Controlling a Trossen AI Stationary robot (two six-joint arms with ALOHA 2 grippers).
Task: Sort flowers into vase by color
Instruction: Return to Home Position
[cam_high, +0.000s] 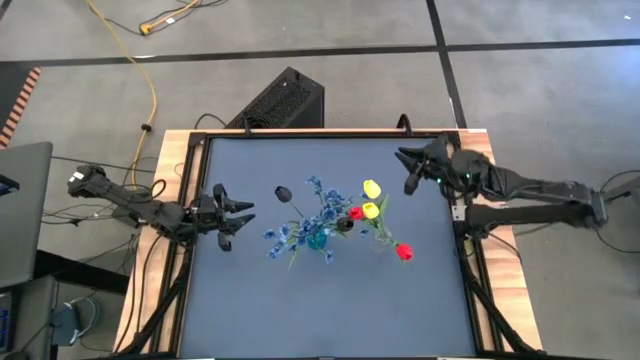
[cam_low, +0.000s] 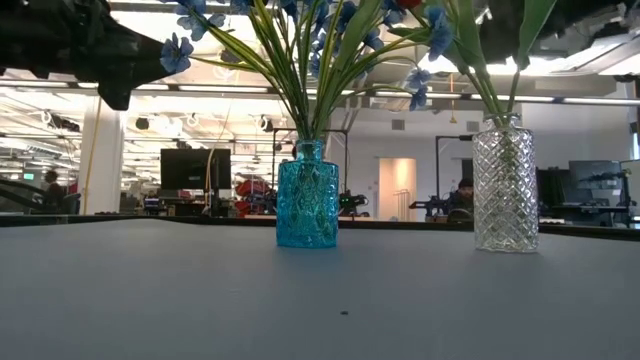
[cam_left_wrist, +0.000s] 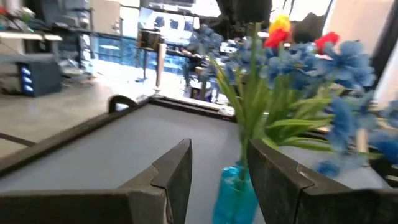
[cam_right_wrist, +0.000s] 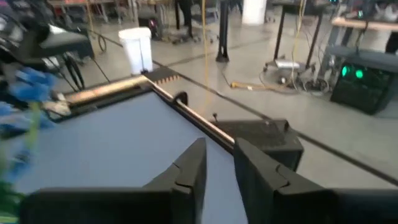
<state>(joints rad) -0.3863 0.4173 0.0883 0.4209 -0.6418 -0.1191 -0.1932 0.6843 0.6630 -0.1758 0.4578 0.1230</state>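
Observation:
A teal glass vase (cam_high: 318, 238) (cam_low: 307, 205) stands upright on the table's middle and holds blue blossoms (cam_high: 322, 208) on green stems. A dark bud (cam_high: 283, 193) leans out toward the far left. Right of it, a clear glass vase (cam_low: 505, 195) (cam_high: 381, 240) holds yellow tulips (cam_high: 371, 198) and red tulips (cam_high: 404, 251). My left gripper (cam_high: 236, 220) is open, left of the teal vase (cam_left_wrist: 236, 193) and facing it. My right gripper (cam_high: 408, 170) is nearly closed near the far right corner, apart from the flowers.
The dark table mat (cam_high: 330, 310) has a raised frame with wooden borders (cam_high: 500, 290) at the left and right. A black box (cam_high: 285, 100) stands on the floor beyond the far edge. Bare mat lies near the vases' front and to both sides.

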